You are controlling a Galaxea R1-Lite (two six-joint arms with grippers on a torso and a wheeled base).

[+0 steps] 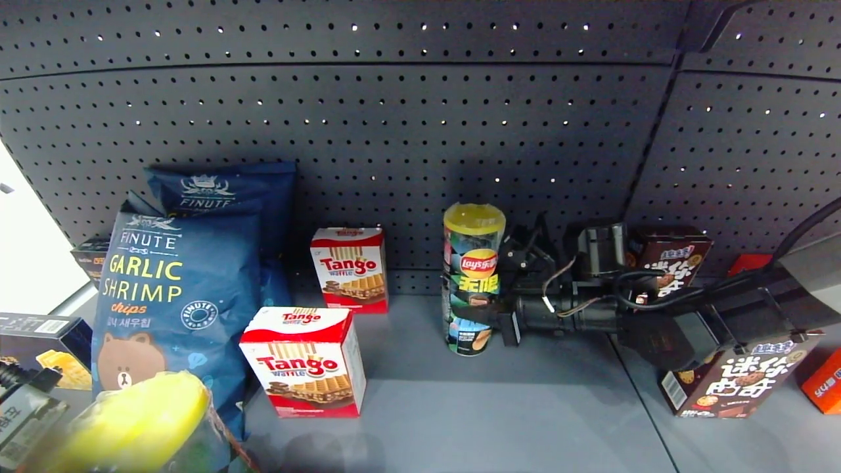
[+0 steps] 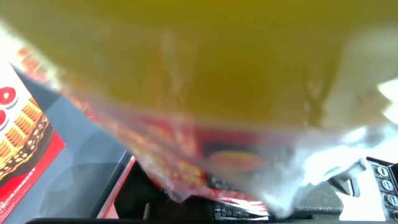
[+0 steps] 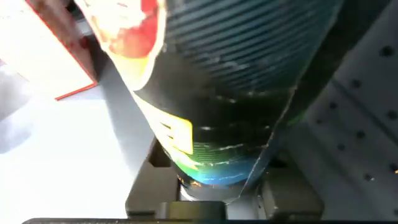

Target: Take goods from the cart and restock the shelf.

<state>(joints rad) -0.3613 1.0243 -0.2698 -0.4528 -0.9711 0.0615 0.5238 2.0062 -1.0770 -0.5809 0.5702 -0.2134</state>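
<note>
Placement is the step in hand: my right gripper (image 1: 500,316) clasps the chips can (image 1: 473,263), standing upright mid-shelf (image 1: 525,407) near the far wall, so next I would keep hold and draw it toward the shelf's front, a bit right, before letting go.

Yellow-lidded dark canister (image 1: 472,282), red-and-white wafer boxes (image 1: 303,361), blue chip bags (image 1: 174,295), grey perforated back panel (image 1: 394,131).

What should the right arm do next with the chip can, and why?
Probably keep the jaws shut and draw the can toward the shelf's front first. The chip can stands upright with its base seemingly on the shelf, apart from the wafer boxes, while the right gripper clamps its lower half. It still has to come forward, so release seems not yet due.
</note>
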